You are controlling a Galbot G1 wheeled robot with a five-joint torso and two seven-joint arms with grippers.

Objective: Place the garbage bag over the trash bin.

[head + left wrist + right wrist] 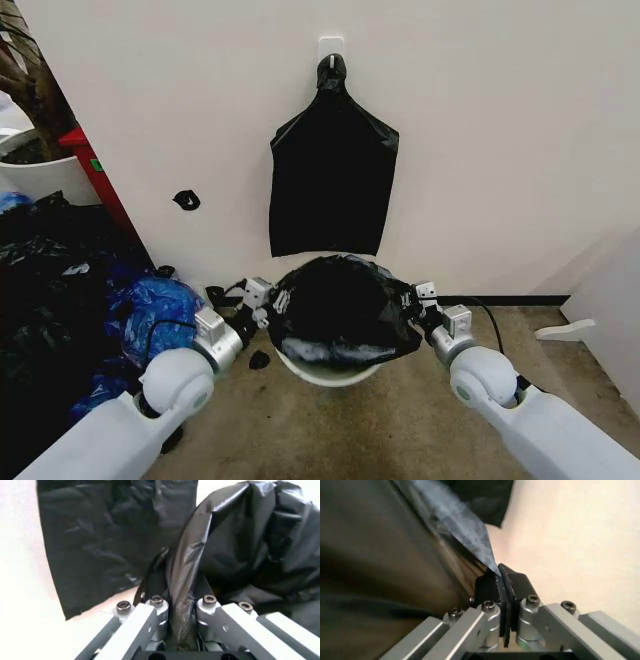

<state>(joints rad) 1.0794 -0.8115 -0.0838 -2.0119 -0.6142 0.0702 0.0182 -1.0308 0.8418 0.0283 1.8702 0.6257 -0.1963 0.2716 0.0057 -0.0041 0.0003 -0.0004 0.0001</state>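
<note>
Both claws pinch the garbage bag (340,305) draped over the trash bin (328,374): left gripper (268,300) left edge, right gripper (420,306) right edge.

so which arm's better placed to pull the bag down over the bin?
Neither clearly. Left gripper and right gripper each pinch the bag at opposite sides of the bin, level with each other. Probably both together.

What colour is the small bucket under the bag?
Cream-white round plastic bucket, clearest in the head view.
</note>
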